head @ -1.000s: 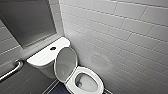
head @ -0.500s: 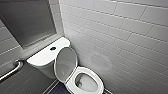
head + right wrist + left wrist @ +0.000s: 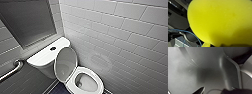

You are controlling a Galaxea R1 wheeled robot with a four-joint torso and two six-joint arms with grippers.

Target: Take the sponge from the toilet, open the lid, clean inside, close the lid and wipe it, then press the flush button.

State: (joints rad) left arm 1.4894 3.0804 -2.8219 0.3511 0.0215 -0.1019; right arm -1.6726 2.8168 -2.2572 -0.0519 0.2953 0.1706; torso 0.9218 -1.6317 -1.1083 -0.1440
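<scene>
Figure: white glossy ceramic toilet [image 3: 86, 70] against a tiled wall. Its white oval plastic lid [image 3: 65, 62] stands upright, leaning on the tank, and the small round dark flush button [image 3: 52, 48] sits on the tank top. The bright yellow, soft, rounded sponge [image 3: 220, 21] lies close before the right wrist, seemingly grasped in the right gripper's jaws; its skin looks smooth and unsoiled. The left gripper [image 3: 216, 91] faces a pale glossy surface, and its jaws stand open. Cleaning inside well means lowering the sponge within the seat ring, clear of the lid, pressing lightly and sweeping round the bowl wall.

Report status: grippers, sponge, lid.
Right gripper holding sponge. Left gripper close to white surface. Lid up. No obstruction seen at toilet.
</scene>
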